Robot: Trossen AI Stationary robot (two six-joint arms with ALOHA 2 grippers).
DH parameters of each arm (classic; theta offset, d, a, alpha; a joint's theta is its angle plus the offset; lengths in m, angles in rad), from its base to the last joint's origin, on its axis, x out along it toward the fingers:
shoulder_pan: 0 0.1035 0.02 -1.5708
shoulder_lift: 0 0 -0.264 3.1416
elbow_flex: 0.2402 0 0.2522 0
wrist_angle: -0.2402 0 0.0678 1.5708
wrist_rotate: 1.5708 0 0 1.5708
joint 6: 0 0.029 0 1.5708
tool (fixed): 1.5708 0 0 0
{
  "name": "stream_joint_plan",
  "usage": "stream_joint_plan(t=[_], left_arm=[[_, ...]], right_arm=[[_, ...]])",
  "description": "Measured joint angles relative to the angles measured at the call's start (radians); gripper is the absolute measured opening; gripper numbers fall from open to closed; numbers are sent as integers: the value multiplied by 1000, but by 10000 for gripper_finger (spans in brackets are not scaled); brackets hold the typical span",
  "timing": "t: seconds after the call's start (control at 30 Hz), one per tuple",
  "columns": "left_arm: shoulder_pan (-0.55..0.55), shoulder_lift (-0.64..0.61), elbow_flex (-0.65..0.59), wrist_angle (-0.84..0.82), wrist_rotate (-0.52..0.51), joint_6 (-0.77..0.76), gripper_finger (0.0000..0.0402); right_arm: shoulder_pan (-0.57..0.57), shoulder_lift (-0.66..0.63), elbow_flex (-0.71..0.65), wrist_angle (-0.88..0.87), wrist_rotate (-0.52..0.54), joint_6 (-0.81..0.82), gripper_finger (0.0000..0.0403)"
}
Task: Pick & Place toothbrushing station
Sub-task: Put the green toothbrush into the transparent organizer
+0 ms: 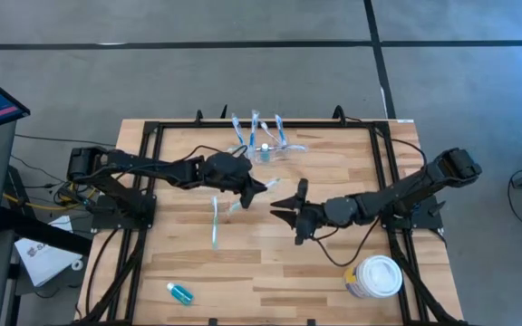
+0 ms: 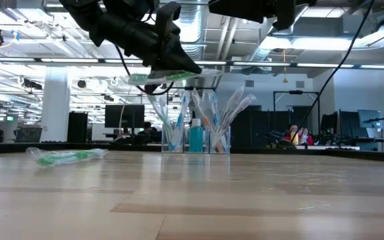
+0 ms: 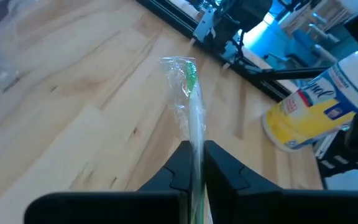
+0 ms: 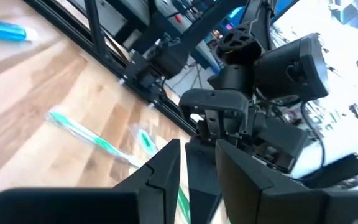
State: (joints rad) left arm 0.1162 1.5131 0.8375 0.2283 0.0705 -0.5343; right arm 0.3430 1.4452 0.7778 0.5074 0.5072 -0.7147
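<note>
The toothbrushing station [image 1: 263, 148], a low clear holder with several wrapped toothbrushes and a blue bottle standing in it, sits at the table's far middle; it also shows in the low view [image 2: 195, 137]. My left gripper [image 1: 261, 188] is above the table's middle, shut on a green toothbrush in clear wrap [image 3: 188, 87]. My right gripper [image 1: 288, 199] is open and faces it closely. The wrap's free end [image 4: 182, 202] shows between its fingers. Whether they touch it, I cannot tell. A second wrapped green toothbrush [image 1: 216, 222] lies flat on the table. My left gripper pinches the wrapped toothbrush's handle [image 3: 196, 146] between its two fingers. The fingers lie along the brush, which sticks out ahead of them toward my right gripper. The brush is lifted clear of the table and roughly level [image 2: 165, 77].
A round white-lidded yellow tub [image 1: 376, 276] stands at the near right. A small blue tube [image 1: 179, 292] lies at the near left. A black frame [image 1: 152, 136] runs round the table's edges.
</note>
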Motion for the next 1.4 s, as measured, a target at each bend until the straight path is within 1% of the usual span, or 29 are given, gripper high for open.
stream_joint_plan(t=[0.17, 0.23, 0.33, 0.4, 0.47, 0.6, 0.7, 0.8, 1.03, 1.13, 1.4], left_arm=[[21, 0, 0, 28, 61, -36, 11], [31, 0, 0, 50, 91, -59, 11], [45, 0, 0, 95, 146, -95, 11], [55, 0, 0, 108, 173, -107, 11], [62, 0, 0, 114, 174, -123, 12], [85, 0, 0, 127, 221, -158, 12], [96, 0, 0, 140, 247, -203, 12], [105, 0, 1, 157, 294, -235, 12], [106, 0, 1, 187, 370, -283, 12], [106, 0, 1, 192, 390, -297, 12], [103, 0, 1, 210, 426, -325, 14]], right_arm=[[37, 4, 36, -50, 71, -48, 93], [45, 38, 64, -53, 86, -67, 93], [56, 97, 107, -79, 152, -141, 93], [60, 144, 136, -80, 223, -182, 93], [69, 193, 170, -86, 285, -222, 93], [78, 267, 234, -77, 339, -298, 93], [77, 315, 272, -85, 422, -370, 93], [73, 360, 312, -82, 463, -436, 93], [51, 452, 384, -75, 496, -514, 93], [44, 477, 404, -55, 539, -542, 93], [18, 482, 416, -52, 546, -544, 93]])
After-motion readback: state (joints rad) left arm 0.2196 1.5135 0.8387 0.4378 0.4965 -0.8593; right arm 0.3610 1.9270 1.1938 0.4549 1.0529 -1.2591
